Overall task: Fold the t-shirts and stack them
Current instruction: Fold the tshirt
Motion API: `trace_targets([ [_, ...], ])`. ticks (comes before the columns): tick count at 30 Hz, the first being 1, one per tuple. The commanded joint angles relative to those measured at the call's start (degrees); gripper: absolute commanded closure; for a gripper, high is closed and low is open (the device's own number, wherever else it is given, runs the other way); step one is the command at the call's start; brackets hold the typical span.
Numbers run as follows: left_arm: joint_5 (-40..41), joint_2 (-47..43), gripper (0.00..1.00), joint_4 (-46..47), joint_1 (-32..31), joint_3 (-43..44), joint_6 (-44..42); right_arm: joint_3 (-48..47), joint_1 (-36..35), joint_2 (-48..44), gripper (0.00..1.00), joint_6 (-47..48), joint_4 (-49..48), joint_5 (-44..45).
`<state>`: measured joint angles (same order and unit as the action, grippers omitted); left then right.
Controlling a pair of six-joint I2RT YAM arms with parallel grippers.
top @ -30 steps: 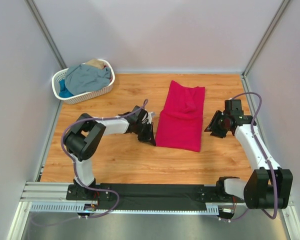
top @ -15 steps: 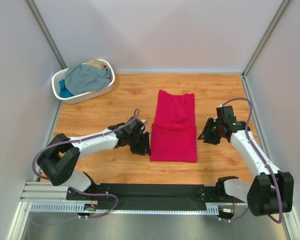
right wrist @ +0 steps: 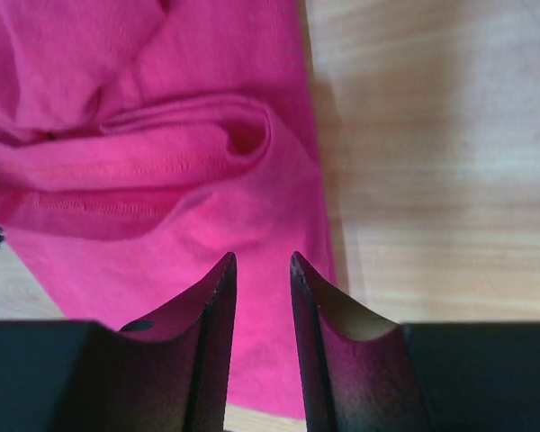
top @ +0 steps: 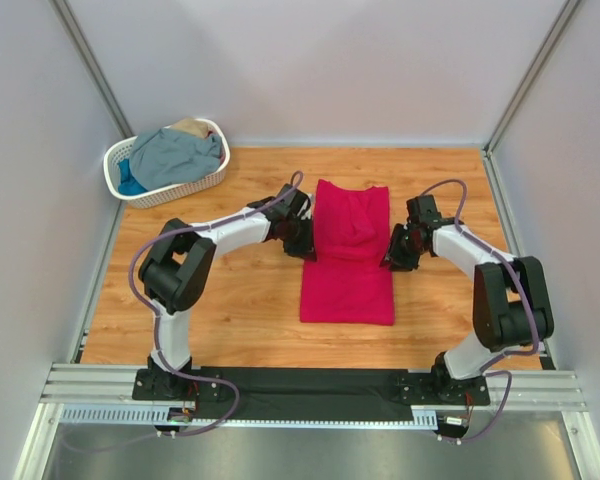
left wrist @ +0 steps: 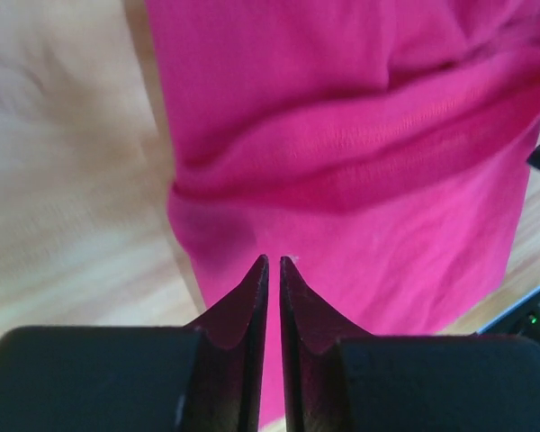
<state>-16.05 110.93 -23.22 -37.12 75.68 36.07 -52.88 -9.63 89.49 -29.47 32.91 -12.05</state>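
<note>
At far left, a white basket (top: 192,186) holds a grey-blue t-shirt (top: 180,155) and other shirts, unfolded, not yet dealt with. The left gripper (top: 302,243), fingers pressed nearly together on nothing, sits at the left edge of the crimson-pink t-shirt (top: 348,270). The shirt lies mid-table, already a narrow strip with its far end doubled over (a soft ridge crosses it). The right gripper (top: 395,255), fingers slightly spread and empty, sits at the shirt's right edge. One shirt looks partly folded; no stack exists. Compared with half a second earlier, the shirt is unmoved, while both grippers have moved away from the arm bases to the ridge.
</note>
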Motion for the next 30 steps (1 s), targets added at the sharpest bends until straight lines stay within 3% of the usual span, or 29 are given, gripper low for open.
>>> trace_targets([
  [1,-3.19,2.78,0.84,-1.21,2.4,5.7,-2.06,-3.54,0.05,3.66,0.68,0.65,-5.3,0.98],
  [7,-5.12,6.48,0.81,-0.68,4.6,10.53,-2.15,-3.99,1.37,7.1,0.69,-1.9,-6.54,4.14],
  [15,-9.78,9.47,0.78,2.66,6.36,12.82,-2.68,-1.96,1.54,3.41,0.65,-4.71,-5.22,6.87],
  [21,-6.63,5.28,0.74,-3.31,7.68,18.18,-6.53,-3.37,1.28,0.69,0.66,-5.77,-2.76,5.91],
  [24,-5.83,1.84,0.73,-4.55,7.42,15.31,-7.16,-3.28,0.23,-0.37,0.7,-6.21,-2.58,4.94],
  [25,-5.83,-0.61,0.74,-4.72,7.16,14.07,-7.16,-3.19,-0.04,-0.72,0.72,-6.47,-2.58,4.67],
  [28,-5.3,-4.22,0.94,-5.43,5.4,8.36,-6.55,-2.84,-2.05,-0.72,0.81,-7.53,-2.41,3.27],
  [30,-6.0,-5.02,0.98,-5.34,3.39,5.11,-6.37,-2.23,-3.72,-0.99,0.87,-8.57,-3.02,3.44],
])
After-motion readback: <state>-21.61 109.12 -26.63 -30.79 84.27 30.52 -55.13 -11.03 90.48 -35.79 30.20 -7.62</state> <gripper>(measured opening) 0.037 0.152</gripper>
